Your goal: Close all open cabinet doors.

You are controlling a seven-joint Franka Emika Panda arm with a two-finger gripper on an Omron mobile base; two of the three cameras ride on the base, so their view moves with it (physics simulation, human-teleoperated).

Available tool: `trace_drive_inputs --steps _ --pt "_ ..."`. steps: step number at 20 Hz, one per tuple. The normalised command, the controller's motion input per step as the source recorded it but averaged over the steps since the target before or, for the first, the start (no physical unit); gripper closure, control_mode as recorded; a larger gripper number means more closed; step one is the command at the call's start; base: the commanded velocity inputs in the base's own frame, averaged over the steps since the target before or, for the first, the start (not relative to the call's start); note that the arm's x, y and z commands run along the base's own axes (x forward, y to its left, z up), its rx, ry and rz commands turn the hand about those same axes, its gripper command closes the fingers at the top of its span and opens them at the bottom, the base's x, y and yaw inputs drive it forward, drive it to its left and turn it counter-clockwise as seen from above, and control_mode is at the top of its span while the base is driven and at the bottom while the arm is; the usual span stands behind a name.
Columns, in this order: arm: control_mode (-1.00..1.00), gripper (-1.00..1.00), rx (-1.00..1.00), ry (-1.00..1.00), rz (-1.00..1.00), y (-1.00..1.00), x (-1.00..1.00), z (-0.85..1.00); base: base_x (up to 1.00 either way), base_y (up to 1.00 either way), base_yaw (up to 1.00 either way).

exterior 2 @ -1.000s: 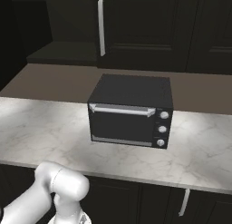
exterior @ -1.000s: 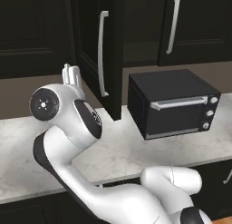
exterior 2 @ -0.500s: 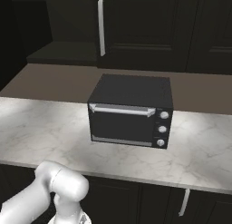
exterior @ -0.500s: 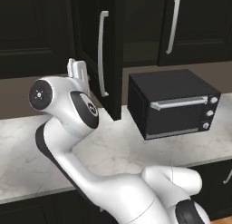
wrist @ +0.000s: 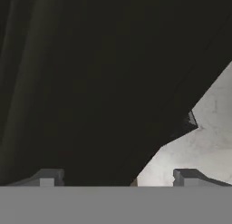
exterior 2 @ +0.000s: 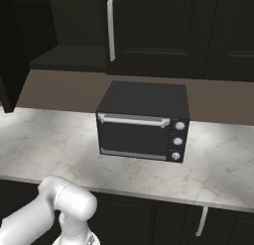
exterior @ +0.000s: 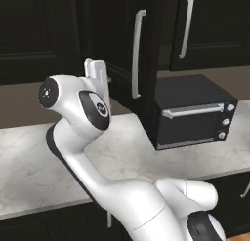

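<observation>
One cabinet door stands swung open, just left of the toaster oven and jutting over the table. End effector sits right against the dark door panel, tips spread wide, holding nothing. Step: push the door shut. Next likely keep sweeping the door toward the oven side to shut it. Contact point hidden; hinge edge hard to make out.

Both base views toward toaster oven
</observation>
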Motion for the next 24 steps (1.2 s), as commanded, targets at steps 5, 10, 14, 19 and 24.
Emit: trace_drive_inputs --steps 5,10,14,19,24 --pt "-1.00 -1.00 0.01 -0.07 -0.11 -0.54 0.24 0.00 0.00 0.00 0.00" --pt "-1.00 -1.00 0.04 -0.11 -0.03 -0.61 0.33 0.00 0.00 0.00 0.00" --pt "-1.00 -1.00 0.09 -0.02 0.00 -0.64 0.43 0.00 0.00 0.00 0.00" --pt "-1.00 -1.00 0.10 0.00 0.00 -0.54 0.57 -0.03 0.00 0.00 0.00" --pt "-1.00 -1.00 0.12 0.00 0.02 -0.51 0.54 0.00 0.00 0.00 0.00"
